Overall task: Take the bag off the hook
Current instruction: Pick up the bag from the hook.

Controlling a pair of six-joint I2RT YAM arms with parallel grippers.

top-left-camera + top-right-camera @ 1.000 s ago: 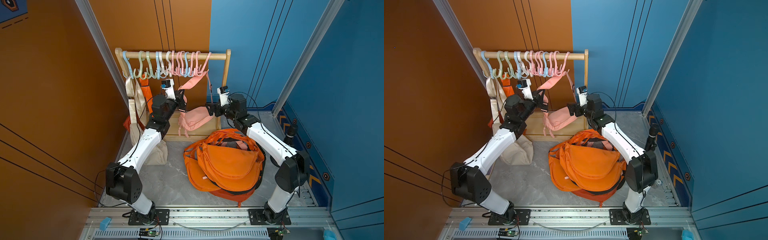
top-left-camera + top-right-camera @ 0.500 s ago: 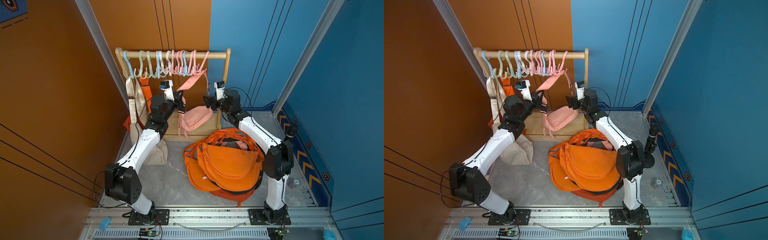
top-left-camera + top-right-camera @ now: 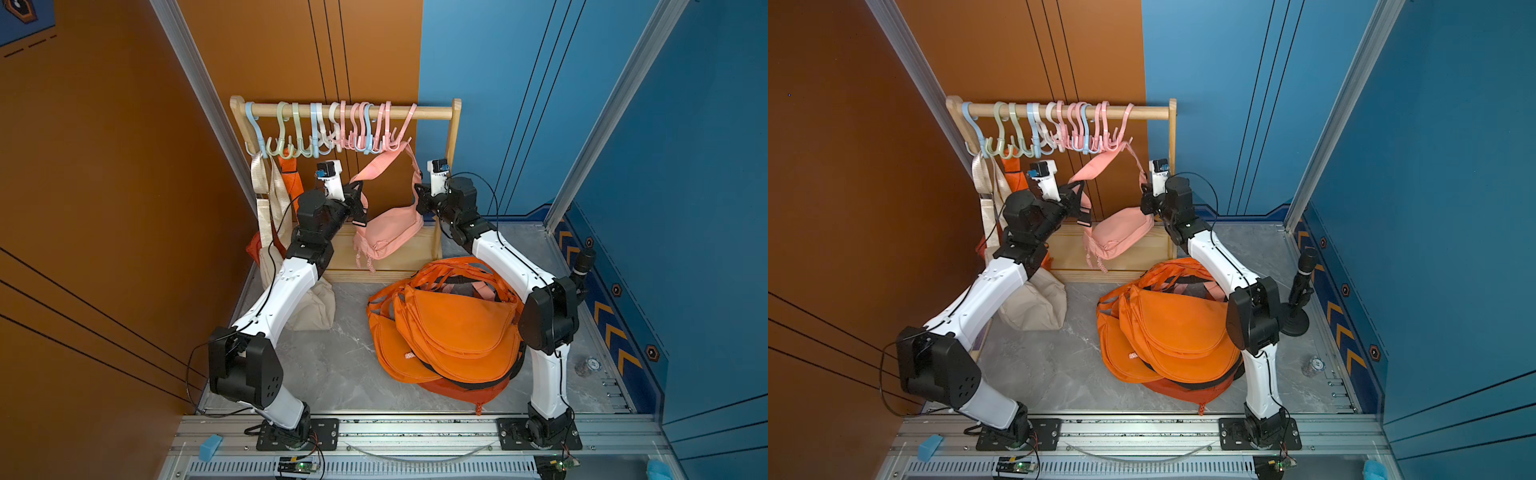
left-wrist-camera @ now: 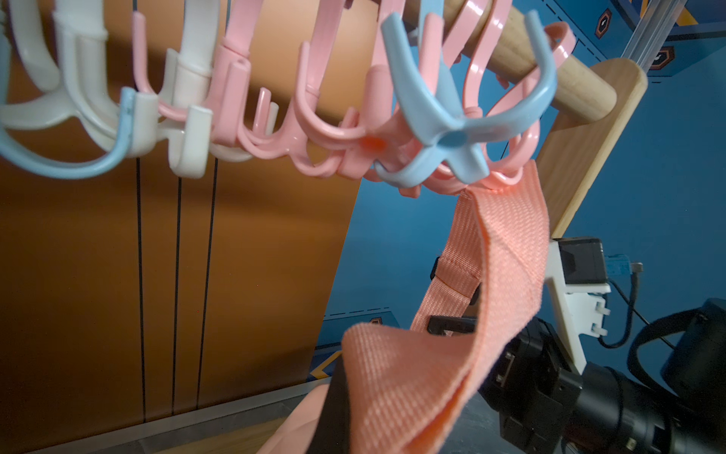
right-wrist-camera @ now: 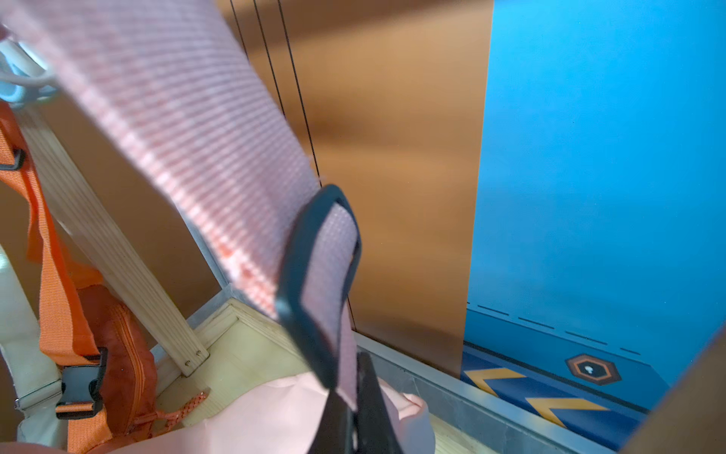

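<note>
Both grips are on, but the bag's not off yet. Left end effector (image 3: 358, 203) is clenched on one run of the strap (image 3: 378, 165), which is still looped over the end pink hook (image 3: 406, 122), and the pink bag (image 3: 388, 232) dangles below. Right end effector (image 3: 419, 200) is clenched on the strap's other run, just beside the bag. I'd say the whole lift-off bit is left.

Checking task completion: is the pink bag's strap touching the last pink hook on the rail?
Touching. The left wrist view shows the strap looped over the lower curve of the pink hook, its webbing running straight down from it.
</note>
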